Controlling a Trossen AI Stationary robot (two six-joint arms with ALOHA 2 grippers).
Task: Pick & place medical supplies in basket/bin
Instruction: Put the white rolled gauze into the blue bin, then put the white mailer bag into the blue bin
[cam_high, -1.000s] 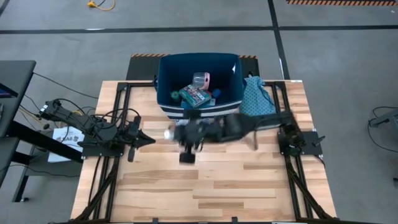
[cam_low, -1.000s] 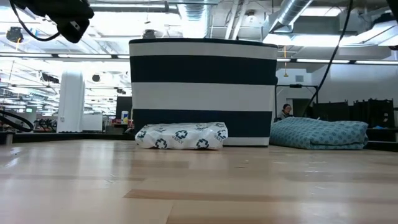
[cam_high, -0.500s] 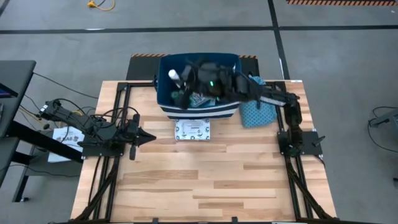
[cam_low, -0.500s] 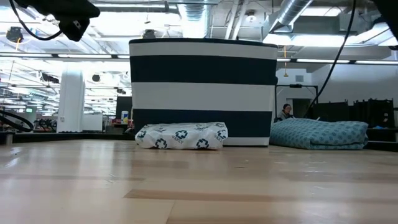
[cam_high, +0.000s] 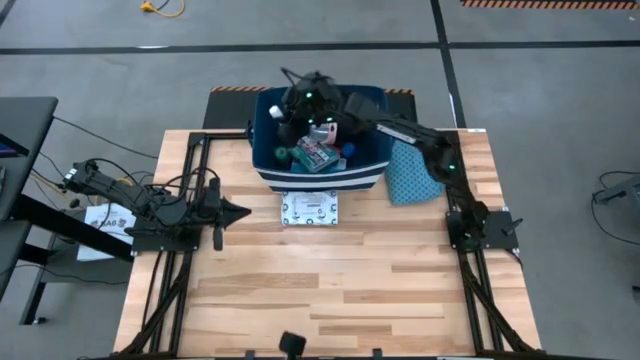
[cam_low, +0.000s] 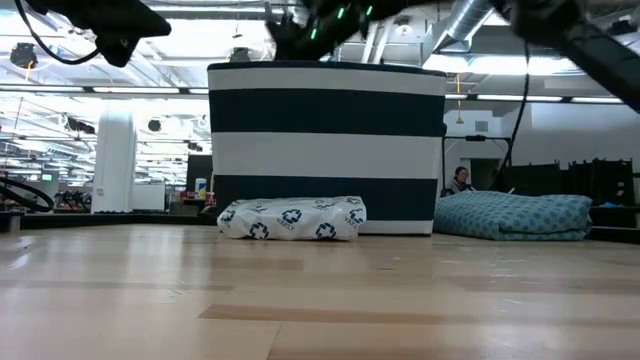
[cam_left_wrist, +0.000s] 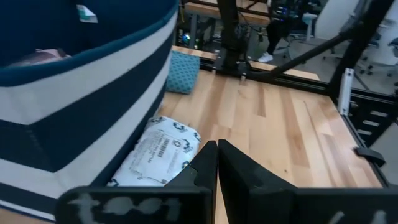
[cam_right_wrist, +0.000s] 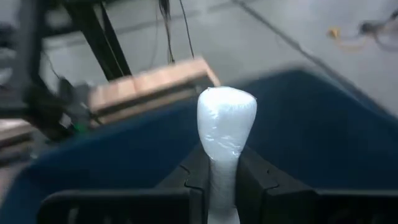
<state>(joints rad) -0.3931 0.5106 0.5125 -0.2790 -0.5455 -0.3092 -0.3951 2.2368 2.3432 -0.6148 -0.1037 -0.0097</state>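
The dark navy bin (cam_high: 368, 110) with white stripes stands at the table's far edge and shows in the low view too (cam_low: 325, 150). Inside lie a pink round piece (cam_high: 322, 128), a teal-and-white packet (cam_high: 315, 153) and a green roll (cam_high: 285, 154). My right gripper (cam_high: 290, 110) hovers above the bin's far left part, shut on a white stick (cam_right_wrist: 225, 118). A white packet with teal print (cam_high: 309, 208) lies flat on the table, just before the bin. My left gripper (cam_high: 243, 212) waits left of that packet, shut, touching nothing. My right gripper pinches the white stick between its two fingers (cam_right_wrist: 255, 177) at one end (cam_right_wrist: 219, 163). The fingers reach in from the table's right, and the stick runs along them. Its rounded free end (cam_right_wrist: 227, 102) juts out past the fingertips. The stick is lifted clear, above the bin's inside.
A teal patterned fabric pouch (cam_high: 410, 165) lies right of the bin, under the right arm. Bare wooden table spreads over the whole near half (cam_high: 330, 290). Black frame rails (cam_high: 160, 290) run along both table sides. A person sits far off in the room (cam_low: 459, 179).
My right gripper sank a little from above the table in front of the bin and swung toward the far edge, carrying the white stick over the bin's rim. The packet it had covered in the high view now shows on the table.
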